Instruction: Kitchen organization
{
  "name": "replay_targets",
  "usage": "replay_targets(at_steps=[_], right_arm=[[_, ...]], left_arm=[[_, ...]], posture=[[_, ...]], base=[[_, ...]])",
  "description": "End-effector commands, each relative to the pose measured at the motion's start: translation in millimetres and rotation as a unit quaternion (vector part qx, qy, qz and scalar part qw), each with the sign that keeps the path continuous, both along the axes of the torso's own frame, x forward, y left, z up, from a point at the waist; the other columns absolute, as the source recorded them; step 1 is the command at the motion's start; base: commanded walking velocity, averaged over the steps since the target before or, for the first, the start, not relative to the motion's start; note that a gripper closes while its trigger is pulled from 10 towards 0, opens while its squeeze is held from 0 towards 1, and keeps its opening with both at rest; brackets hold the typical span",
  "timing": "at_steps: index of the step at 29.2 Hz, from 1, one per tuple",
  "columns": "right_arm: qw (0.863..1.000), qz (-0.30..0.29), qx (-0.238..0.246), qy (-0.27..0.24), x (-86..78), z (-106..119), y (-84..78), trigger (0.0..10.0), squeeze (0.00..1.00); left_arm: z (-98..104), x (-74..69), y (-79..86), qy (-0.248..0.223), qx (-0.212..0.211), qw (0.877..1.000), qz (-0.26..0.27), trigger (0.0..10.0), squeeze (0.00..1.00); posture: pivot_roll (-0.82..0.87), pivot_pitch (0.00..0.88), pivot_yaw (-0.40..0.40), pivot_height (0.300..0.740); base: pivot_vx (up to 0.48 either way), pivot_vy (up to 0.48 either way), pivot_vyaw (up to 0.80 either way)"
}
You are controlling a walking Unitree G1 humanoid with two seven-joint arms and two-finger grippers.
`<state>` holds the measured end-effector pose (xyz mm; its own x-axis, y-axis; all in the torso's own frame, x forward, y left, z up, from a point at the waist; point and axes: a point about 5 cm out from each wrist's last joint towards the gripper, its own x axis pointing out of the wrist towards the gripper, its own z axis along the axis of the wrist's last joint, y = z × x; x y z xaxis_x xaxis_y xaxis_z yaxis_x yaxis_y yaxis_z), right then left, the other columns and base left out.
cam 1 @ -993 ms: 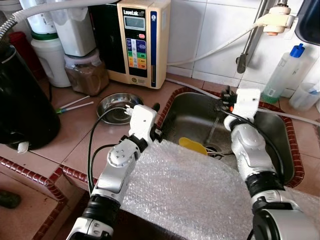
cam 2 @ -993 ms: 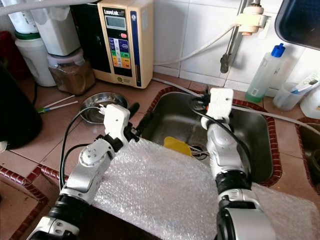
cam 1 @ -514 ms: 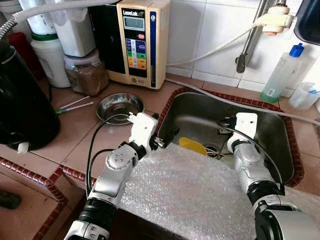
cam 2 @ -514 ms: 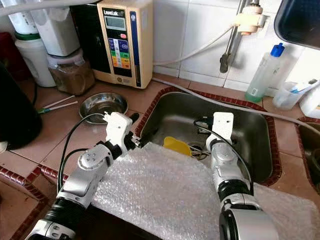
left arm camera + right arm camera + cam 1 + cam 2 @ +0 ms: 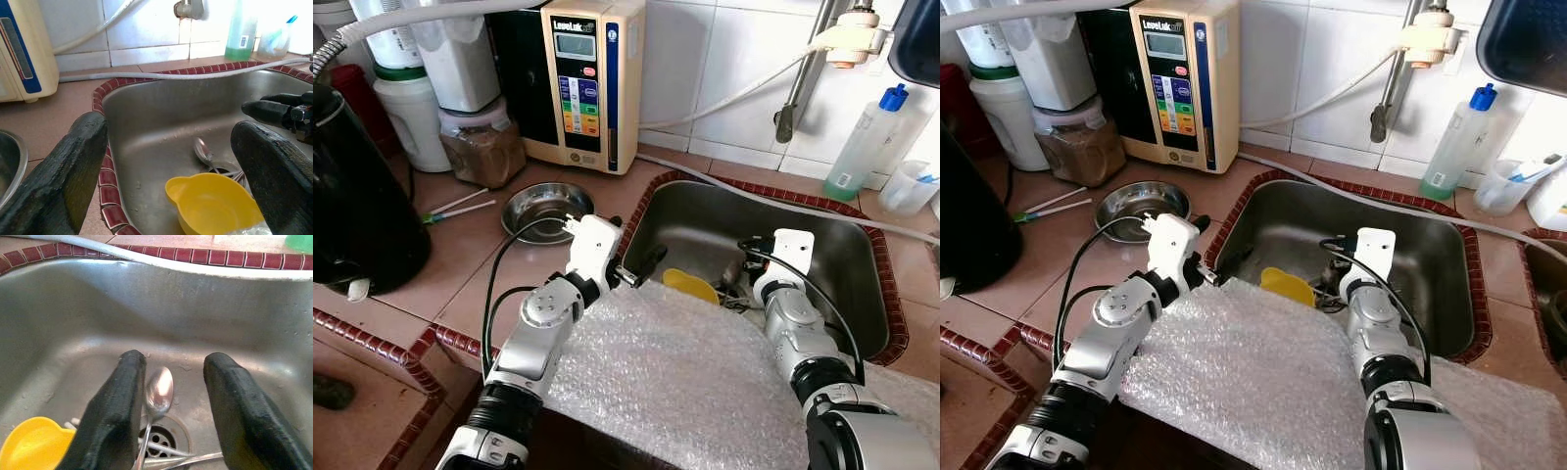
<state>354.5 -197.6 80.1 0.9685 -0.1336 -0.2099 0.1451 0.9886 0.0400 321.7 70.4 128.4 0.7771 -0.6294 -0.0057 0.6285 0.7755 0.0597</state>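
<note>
One spoon (image 5: 159,392), one yellow cup (image 5: 212,201) in sink (image 5: 832,235)

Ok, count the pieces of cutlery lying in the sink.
At least 2. One spoon lies bowl-up over the drain, between the right gripper's open fingers. A second metal handle lies across the drain. The yellow cup and the bubble wrap may hide more.

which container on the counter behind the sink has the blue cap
The tall clear bottle standing at the tiled wall right of the tap pipe. The small clear cup beside it has no cap, just an open top.
</note>
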Motion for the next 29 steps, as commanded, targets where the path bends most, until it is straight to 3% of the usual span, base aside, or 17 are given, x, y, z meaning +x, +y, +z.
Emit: replay_targets(at_steps=[1, 5, 11, 13, 16, 17, 22, 25, 26, 28, 29], right_arm=[[1.000, 0.003, 0.011, -0.010, 4.4, 6.6, 1.4, 10.0, 1.00], [0.999, 0.019, 0.012, -0.029, 8.2, 14.8, 5.8, 10.0, 1.00], [0.996, 0.052, 0.008, -0.078, 12.8, 32.9, 17.8, 10.0, 1.00], [0.989, 0.088, -0.004, -0.115, 11.2, 42.6, 31.1, 10.0, 1.00], [0.986, 0.109, -0.003, -0.124, 9.4, 45.3, 39.5, 10.0, 1.00], [0.981, 0.138, -0.004, -0.132, 6.7, 46.8, 49.4, 10.0, 1.00], [0.974, 0.177, 0.011, -0.143, 1.0, 49.4, 62.8, 10.0, 1.00], [0.958, 0.232, 0.024, -0.166, -7.5, 60.4, 80.3, 10.0, 1.00], [0.947, 0.265, 0.038, -0.178, -13.0, 67.3, 90.3, 10.0, 1.00], [0.933, 0.302, 0.045, -0.191, -19.6, 73.6, 100.2, 10.0, 1.00], [0.918, 0.341, 0.042, -0.197, -26.5, 77.6, 109.1, 10.0, 1.00]], left_arm=[[2.3, 1.6, -0.7, 0.004, 0.002, 1.000, -0.010, 10.0, 1.00], [3.0, 3.8, 2.3, 0.001, 0.012, 1.000, -0.003, 10.0, 1.00], [9.5, 16.8, 19.1, -0.011, 0.024, 0.998, 0.057, 10.0, 1.00], [12.4, 27.3, 34.0, -0.012, 0.032, 0.992, 0.124, 10.0, 1.00], [12.0, 33.6, 43.5, 0.004, 0.028, 0.985, 0.168, 10.0, 1.00], [9.9, 39.7, 54.7, 0.014, 0.049, 0.976, 0.213, 10.0, 1.00], [12.4, 48.0, 70.6, 0.029, 0.027, 0.961, 0.273, 10.0, 1.00], [24.4, 56.2, 85.3, 0.019, 0.009, 0.944, 0.329, 10.0, 1.00], [25.7, 59.3, 92.0, 0.029, 0.000, 0.935, 0.354, 10.0, 1.00], [25.0, 61.4, 96.4, 0.043, -0.008, 0.929, 0.367, 10.0, 1.00], [25.0, 62.7, 101.9, 0.046, -0.002, 0.921, 0.386, 10.0, 1.00]], posture=[[0.12, 0.000, 0.045, 0.740], [0.11, 0.000, 0.054, 0.740], [0.10, 0.000, 0.059, 0.740], [0.10, 0.000, 0.052, 0.740], [0.10, 0.000, 0.052, 0.740], [0.08, 0.000, 0.051, 0.740], [0.08, 0.000, 0.050, 0.740], [0.07, 0.000, 0.051, 0.740], [0.07, 0.000, 0.055, 0.740], [0.06, 0.000, 0.056, 0.740], [0.06, 0.000, 0.057, 0.740]], base=[[0.000, 0.000, 0.00], [0.000, 0.000, 0.00], [0.000, 0.000, 0.00], [0.000, 0.000, 0.00], [0.000, 0.000, 0.00], [0.000, 0.000, 0.00], [0.000, 0.000, 0.00], [0.000, 0.000, 0.00], [0.000, 0.000, 0.00], [0.000, 0.000, 0.00], [0.000, 0.000, 0.00]])
